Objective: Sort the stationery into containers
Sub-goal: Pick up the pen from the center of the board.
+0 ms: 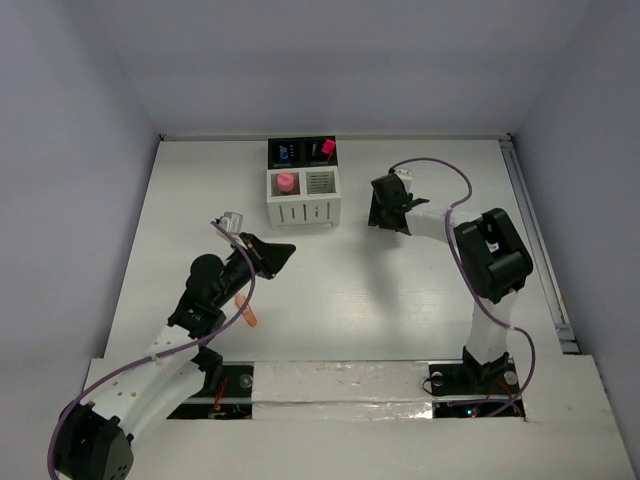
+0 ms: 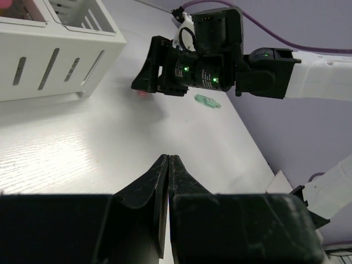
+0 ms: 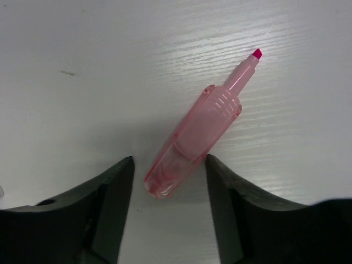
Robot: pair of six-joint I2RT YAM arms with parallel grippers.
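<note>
A translucent pink pen (image 3: 193, 138) lies uncapped on the white table, tip pointing away. My right gripper (image 3: 169, 165) is open just above it, one finger on each side of its rear end, not touching. From above, the right gripper (image 1: 385, 215) is right of the block of containers (image 1: 303, 205). The front left white cup holds a pink item (image 1: 286, 182); the black cups hold a blue item (image 1: 286, 154) and a pink-capped one (image 1: 328, 147). My left gripper (image 1: 278, 256) is shut and empty, in front of the cups. An orange pen (image 1: 247, 310) lies beside the left arm.
In the left wrist view, a small green item (image 2: 207, 101) lies on the table below the right gripper (image 2: 147, 82). The white slotted cups (image 2: 55, 55) stand at that view's upper left. The table's right edge has a rail (image 1: 535, 240).
</note>
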